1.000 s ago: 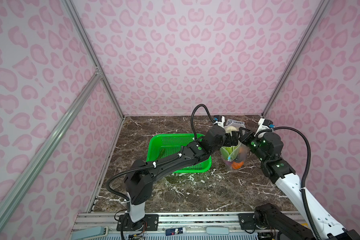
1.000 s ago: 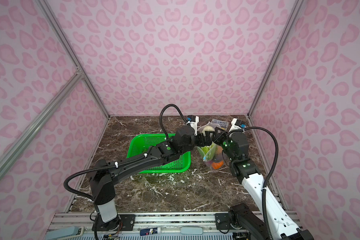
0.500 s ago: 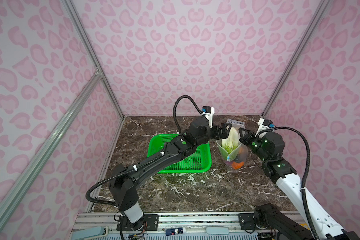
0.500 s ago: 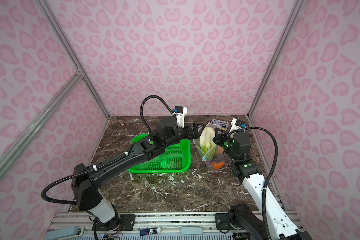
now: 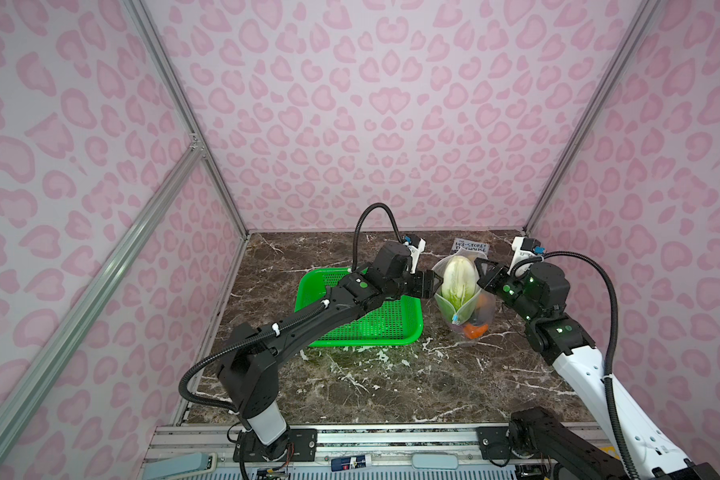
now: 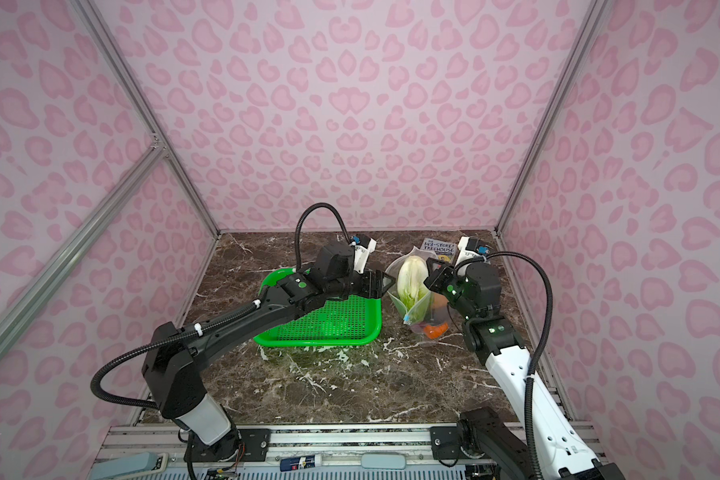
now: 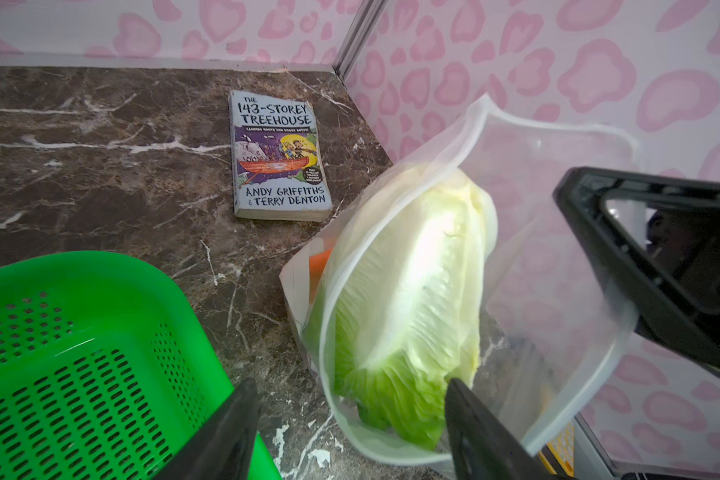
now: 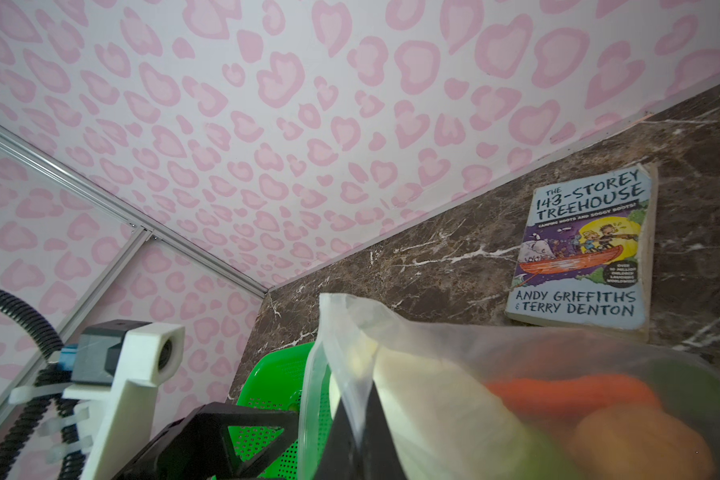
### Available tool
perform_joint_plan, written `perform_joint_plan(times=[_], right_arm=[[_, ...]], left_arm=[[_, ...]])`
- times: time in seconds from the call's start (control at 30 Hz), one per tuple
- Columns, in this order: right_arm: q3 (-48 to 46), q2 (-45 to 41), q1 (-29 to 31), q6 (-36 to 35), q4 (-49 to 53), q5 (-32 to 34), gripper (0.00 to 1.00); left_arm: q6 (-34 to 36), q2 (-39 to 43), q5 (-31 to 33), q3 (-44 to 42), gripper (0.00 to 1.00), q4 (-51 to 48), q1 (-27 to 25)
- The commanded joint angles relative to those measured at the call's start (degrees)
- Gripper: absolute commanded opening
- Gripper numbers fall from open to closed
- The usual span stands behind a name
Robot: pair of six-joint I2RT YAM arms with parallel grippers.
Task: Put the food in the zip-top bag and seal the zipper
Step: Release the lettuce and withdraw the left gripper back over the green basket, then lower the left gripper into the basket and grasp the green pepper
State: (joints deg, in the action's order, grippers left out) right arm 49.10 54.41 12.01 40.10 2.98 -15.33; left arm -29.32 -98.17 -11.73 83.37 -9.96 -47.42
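Left tool stood spread at the rim of the zip-top bag | right tool pinched the opposite edge, bag upright between the two, just beside the green basket on the marble worktop | white-green cabbage stood in the open mouth, orange pieces below

Cabbage upright in zip-top bag beside green basket

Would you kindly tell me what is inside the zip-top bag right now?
A white-green cabbage fills the mouth of the zip-top bag, with orange pieces lower down.
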Motion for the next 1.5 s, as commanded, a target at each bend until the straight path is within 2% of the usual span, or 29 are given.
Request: perform_joint_plan(times=[0.0,0.13,0.2,0.37,0.57,0.83,0.93,0.97,1.07,1.13,1.2,1.33,1.47], right_arm=[[0.4,0.2,0.0,-1.5,-0.2,-1.9,0.00],[1.5,0.6,0.0,-3.2,1.6,-2.3,0.00],[2.4,1.3,-0.1,-4.6,3.4,-2.3,0.00],[7.3,3.9,-1.5,-9.5,10.6,-3.1,0.00],[12.6,1.9,-2.0,-13.1,15.1,-0.1,0.00],[9.7,1.6,-1.1,-9.3,10.9,-3.2,0.00],[8.0,3.0,0.5,-8.2,9.0,-3.7,0.00],[7.8,3.5,1.1,-8.2,8.7,-3.5,0.00],[7.9,4.5,2.1,-8.2,8.1,-3.4,0.00],[8.0,4.6,2.2,-8.2,7.8,-3.1,0.00],[8.1,4.6,2.3,-8.4,7.6,-2.9,0.00],[8.0,4.3,2.3,-8.5,7.5,-2.7,0.00],[7.3,4.0,2.4,-8.1,7.1,-2.5,0.00]], left_arm=[[0.9,-2.6,-2.9,2.6,0.57,-0.4,0.3],[0.5,-5.7,-4.8,6.2,0.16,-2.2,0.5],[0.2,-5.6,-5.4,7.1,0.04,-2.7,0.5],[0.4,-1.0,-5.8,6.0,0.04,-4.0,0.5],[0.1,3.4,-8.3,7.1,0.03,-8.0,0.5],[0.3,3.8,-5.9,4.8,0.03,-8.7,1.2],[-1.0,4.1,-6.1,3.4,0.09,-8.7,2.5],[-1.5,4.4,-6.1,2.8,0.18,-8.7,3.0],[-2.5,6.6,-5.1,0.8,0.56,-8.7,5.1],[-2.3,8.8,-3.1,-1.0,0.68,-8.9,6.7],[-1.4,11.1,0.1,-3.1,0.72,-9.8,8.8],[1.4,14.5,4.3,-5.9,0.72,-12.2,14.0],[7.6,14.3,8.1,-8.0,0.70,-18.5,19.0]])
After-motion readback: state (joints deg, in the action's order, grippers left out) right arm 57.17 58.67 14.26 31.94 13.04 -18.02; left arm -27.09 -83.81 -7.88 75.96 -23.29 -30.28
